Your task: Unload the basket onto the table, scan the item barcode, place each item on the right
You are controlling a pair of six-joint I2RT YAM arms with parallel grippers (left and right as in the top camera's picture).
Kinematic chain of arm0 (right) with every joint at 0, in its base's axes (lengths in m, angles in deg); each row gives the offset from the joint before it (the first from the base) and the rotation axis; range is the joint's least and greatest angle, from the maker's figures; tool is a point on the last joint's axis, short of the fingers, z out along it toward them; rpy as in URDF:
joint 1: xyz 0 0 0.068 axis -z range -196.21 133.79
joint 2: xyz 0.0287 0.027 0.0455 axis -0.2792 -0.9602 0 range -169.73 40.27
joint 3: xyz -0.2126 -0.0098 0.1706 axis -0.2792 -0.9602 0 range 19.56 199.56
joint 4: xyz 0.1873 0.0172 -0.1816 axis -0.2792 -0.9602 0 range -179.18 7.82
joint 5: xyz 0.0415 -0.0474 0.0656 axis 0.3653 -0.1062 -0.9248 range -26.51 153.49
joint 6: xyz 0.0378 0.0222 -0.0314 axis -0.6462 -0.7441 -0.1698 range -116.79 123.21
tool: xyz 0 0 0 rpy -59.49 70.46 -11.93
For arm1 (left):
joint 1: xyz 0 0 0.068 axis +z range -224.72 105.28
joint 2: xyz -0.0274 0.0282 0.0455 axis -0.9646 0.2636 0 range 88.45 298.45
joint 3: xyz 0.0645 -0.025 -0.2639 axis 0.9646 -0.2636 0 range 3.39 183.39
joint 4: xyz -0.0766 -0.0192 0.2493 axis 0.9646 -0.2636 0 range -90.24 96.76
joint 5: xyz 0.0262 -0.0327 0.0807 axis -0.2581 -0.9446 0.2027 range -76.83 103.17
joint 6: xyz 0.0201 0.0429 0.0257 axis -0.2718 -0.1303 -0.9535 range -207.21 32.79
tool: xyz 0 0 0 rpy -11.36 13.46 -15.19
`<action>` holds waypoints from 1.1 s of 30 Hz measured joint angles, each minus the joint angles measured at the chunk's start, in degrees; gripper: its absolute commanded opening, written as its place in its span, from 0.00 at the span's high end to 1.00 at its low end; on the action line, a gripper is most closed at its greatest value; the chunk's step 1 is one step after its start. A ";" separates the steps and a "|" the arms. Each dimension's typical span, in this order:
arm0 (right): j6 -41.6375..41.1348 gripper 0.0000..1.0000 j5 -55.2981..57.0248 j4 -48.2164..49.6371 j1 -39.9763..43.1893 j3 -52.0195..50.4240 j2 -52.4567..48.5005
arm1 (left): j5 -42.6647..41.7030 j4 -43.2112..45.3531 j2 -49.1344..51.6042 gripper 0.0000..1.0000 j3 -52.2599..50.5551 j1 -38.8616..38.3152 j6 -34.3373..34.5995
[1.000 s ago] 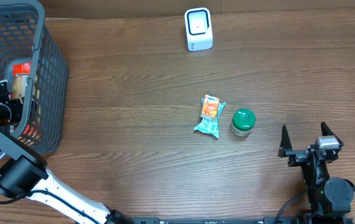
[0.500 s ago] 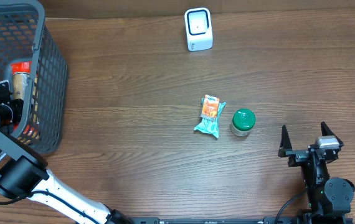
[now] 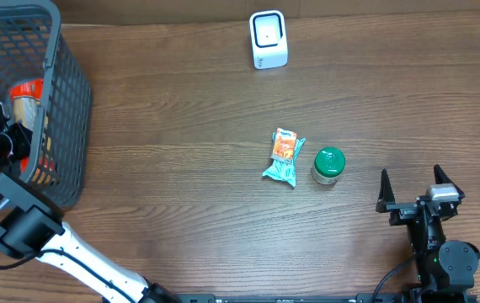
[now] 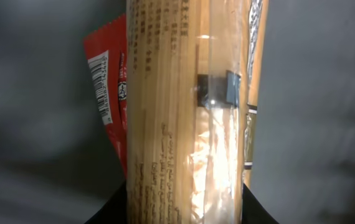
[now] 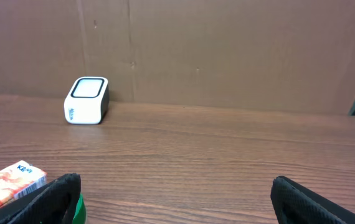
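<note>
My left gripper (image 3: 4, 133) reaches inside the grey wire basket (image 3: 67, 101) at the far left. It is shut on a long tan packet (image 4: 184, 112) with printed text and a clear window; black fingers press both its sides at the bottom of the left wrist view. Behind the packet is a red wrapper (image 4: 108, 93) with a barcode on it. The white scanner (image 3: 268, 39) stands at the back of the table, also visible in the right wrist view (image 5: 87, 101). My right gripper (image 3: 412, 187) rests open near the front right, with nothing between its fingers (image 5: 53, 199).
An orange and teal snack packet (image 3: 284, 156) and a green-lidded jar (image 3: 328, 165) lie mid-table, left of the right gripper. In the right wrist view the packet's corner (image 5: 9, 183) shows at lower left. A brown cardboard wall (image 5: 227, 50) backs the table.
The left gripper has shut on the tan packet inside the basket and shifted slightly with it. The right arm has not moved.
</note>
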 measured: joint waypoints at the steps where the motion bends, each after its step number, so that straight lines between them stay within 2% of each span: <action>1: 0.02 0.00 -0.02 0.04 0.00 0.00 0.00 | 0.33 -1.42 0.55 0.96 2.08 -0.42 0.90; 9: 0.02 0.00 0.00 0.07 0.00 0.00 0.00 | 3.08 -8.41 1.33 0.96 16.31 -3.08 6.47; 15: 0.02 0.00 0.00 0.04 0.00 0.00 0.00 | 3.41 -9.44 -1.70 0.96 18.73 -3.85 8.68; 27: 0.02 0.00 0.00 0.07 0.00 0.00 0.00 | 0.59 -9.29 -27.74 0.96 22.32 -5.03 16.94; 31: 0.02 0.00 0.00 0.02 0.00 0.00 0.00 | 2.05 -11.32 -32.54 0.95 22.86 -5.81 19.43; 32: 0.02 0.00 -0.02 0.07 0.00 0.00 0.00 | 2.84 -11.72 -32.92 0.88 22.88 -5.86 19.78; 33: 0.00 0.00 0.00 0.04 0.00 0.00 0.00 | 3.76 -12.00 -33.00 0.73 22.86 -5.86 19.91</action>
